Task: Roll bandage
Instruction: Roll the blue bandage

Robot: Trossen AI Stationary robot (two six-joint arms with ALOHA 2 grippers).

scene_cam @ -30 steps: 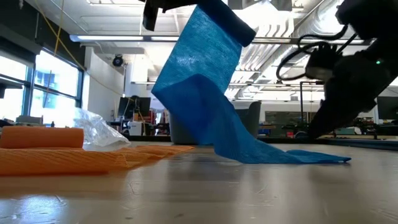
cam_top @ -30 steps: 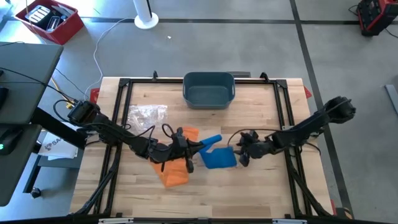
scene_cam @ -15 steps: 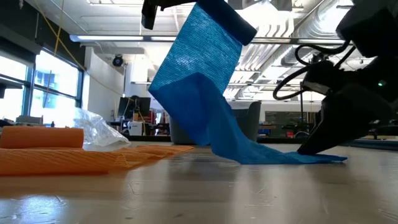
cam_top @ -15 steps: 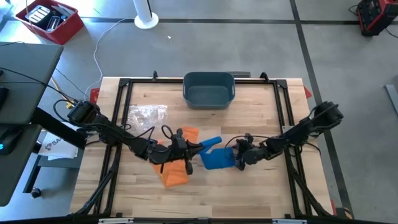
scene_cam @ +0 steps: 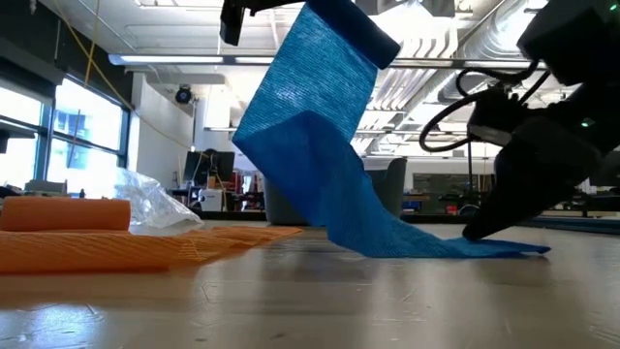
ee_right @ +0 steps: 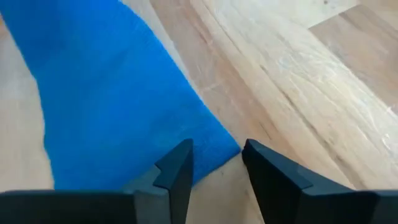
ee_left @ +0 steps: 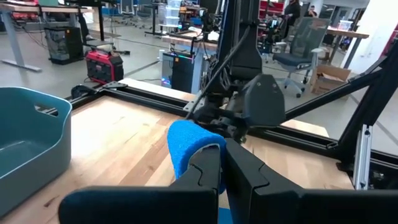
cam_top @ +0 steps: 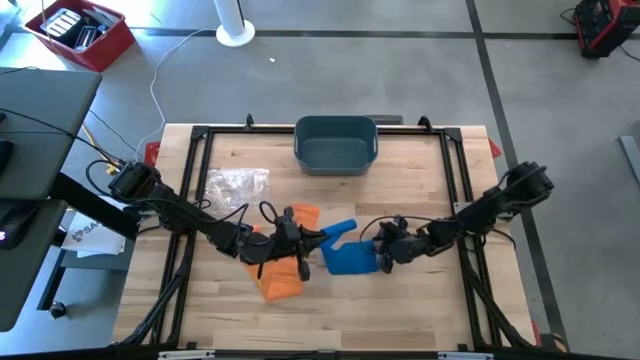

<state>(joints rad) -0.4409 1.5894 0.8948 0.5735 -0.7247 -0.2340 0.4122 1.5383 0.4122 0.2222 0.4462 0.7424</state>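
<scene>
Your left hand (cam_top: pixel 322 236) was clamped shut on the upper end of the blue bandage (cam_top: pixel 348 255), holding that end lifted off the desk (cam_top: pixel 420 170) near its middle; in the low view the strip (scene_cam: pixel 320 136) hung down from the raised end, folded, and ran out flat along the wood toward your right hand (scene_cam: pixel 481 231). In the left wrist view the bandage (ee_left: pixel 186 143) curled over just past that arm's closed fingers (ee_left: pixel 208 171). Your right hand (cam_top: pixel 381 259) sat low at the far corner of the flat part of the strip, its fingers (ee_right: pixel 177 171) partly open and straddling the edge of the blue cloth (ee_right: pixel 112 112), with the cloth's corner lying in the gap between them; you could not tell from the views whether they had yet pinched it. An orange bandage (cam_top: pixel 283 270) lay spread on the desk just beside your left hand, a crumpled clear wrapper (cam_top: pixel 236 183) lay beyond it, and a grey-blue bin (cam_top: pixel 336 143) stood at the desk's far edge.
</scene>
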